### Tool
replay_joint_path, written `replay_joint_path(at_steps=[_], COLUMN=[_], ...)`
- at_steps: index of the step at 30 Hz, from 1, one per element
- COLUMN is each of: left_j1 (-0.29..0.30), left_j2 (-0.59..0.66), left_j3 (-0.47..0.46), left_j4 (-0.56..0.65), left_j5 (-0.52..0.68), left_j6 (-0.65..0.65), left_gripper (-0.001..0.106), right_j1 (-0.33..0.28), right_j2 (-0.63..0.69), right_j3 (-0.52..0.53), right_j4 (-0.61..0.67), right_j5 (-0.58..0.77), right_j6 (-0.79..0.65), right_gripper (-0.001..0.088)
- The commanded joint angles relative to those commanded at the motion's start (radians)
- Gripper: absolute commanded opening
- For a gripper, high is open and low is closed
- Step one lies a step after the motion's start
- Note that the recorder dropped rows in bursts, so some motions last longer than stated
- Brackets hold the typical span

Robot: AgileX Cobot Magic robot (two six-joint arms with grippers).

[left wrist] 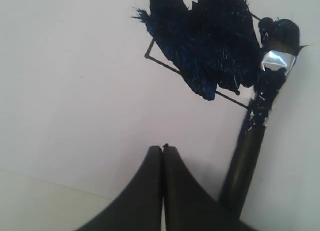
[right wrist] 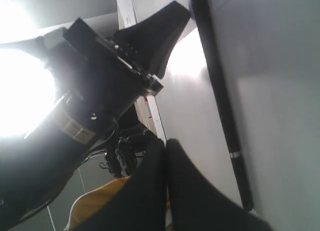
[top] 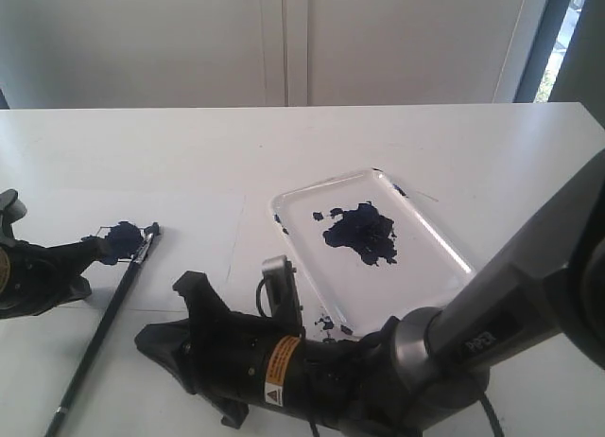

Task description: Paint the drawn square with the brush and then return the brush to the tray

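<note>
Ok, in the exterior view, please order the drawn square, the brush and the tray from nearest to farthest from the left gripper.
1. The drawn square, just in front of the left gripper.
2. The brush, just beyond the square.
3. The tray, far to the right.

You see the drawn square, thin black lines under a blue-black blotch, ahead of the black left gripper; beside it the brush, black with silver ferrule.
</note>
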Motion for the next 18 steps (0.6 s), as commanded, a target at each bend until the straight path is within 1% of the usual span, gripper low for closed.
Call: replay_joint_path(at_steps=[2, 4, 7, 8, 9, 10, 11, 12, 13, 14, 15, 16, 17, 18], left_j1=[0.000, 0.000, 0.000, 0.000, 0.000, 0.000, 0.000, 0.000, 0.000, 0.000, 0.000, 0.000, 0.000, 0.000], left_j2=[0.000, 0.000, -0.017, -0.031, -0.062, -0.086, -0.150, -0.179, -0.223, -0.266, -0.291, -0.317, -0.323, -0.325], left_j3=[0.000, 0.000, 0.000, 0.000, 0.000, 0.000, 0.000, 0.000, 0.000, 0.000, 0.000, 0.000, 0.000, 0.003], left_j4=[0.000, 0.001, 0.001, -0.007, -0.015, -0.015, -0.015, -0.015, -0.015, -0.011, 0.000, 0.017, 0.040, 0.082], left_j5=[0.000, -0.004, -0.023, -0.025, -0.025, -0.020, -0.002, 0.012, 0.022, 0.017, -0.010, -0.070, -0.100, -0.131], left_j6=[0.000, 0.000, 0.040, 0.070, 0.098, 0.111, 0.119, 0.123, 0.131, 0.145, 0.145, 0.148, 0.131, 0.081], left_gripper=[0.000, 0.000, 0.000, 0.000, 0.000, 0.000, 0.000, 0.000, 0.000, 0.000, 0.000, 0.000, 0.000, 0.000], right_j1=[0.000, 0.000, 0.000, 0.000, 0.000, 0.000, 0.000, 0.000, 0.000, 0.000, 0.000, 0.000, 0.000, 0.000], right_j2=[-0.010, -0.028, -0.093, -0.124, -0.192, -0.234, -0.305, -0.341, -0.397, -0.425, -0.440, -0.442, -0.442, -0.441], right_j3=[0.000, 0.000, 0.000, 0.000, 0.000, 0.000, 0.000, 0.000, -0.002, -0.002, -0.002, -0.002, -0.002, -0.002], right_j4=[-0.007, -0.024, -0.077, -0.092, -0.097, -0.092, -0.062, -0.041, 0.023, 0.060, 0.078, 0.078, 0.078, 0.078], right_j5=[-0.002, -0.004, 0.019, 0.052, 0.187, 0.301, 0.513, 0.612, 0.734, 0.777, 0.789, 0.794, 0.799, 0.814], right_j6=[-0.002, -0.042, -0.167, -0.225, -0.337, -0.395, -0.516, -0.593, -0.751, -0.871, -0.947, -0.967, -0.967, -0.973], right_gripper=[0.0000, 0.0000, 0.0000, 0.0000, 0.0000, 0.0000, 0.0000, 0.0000, 0.0000, 0.0000, 0.0005, 0.0055, 0.0101, 0.0183])
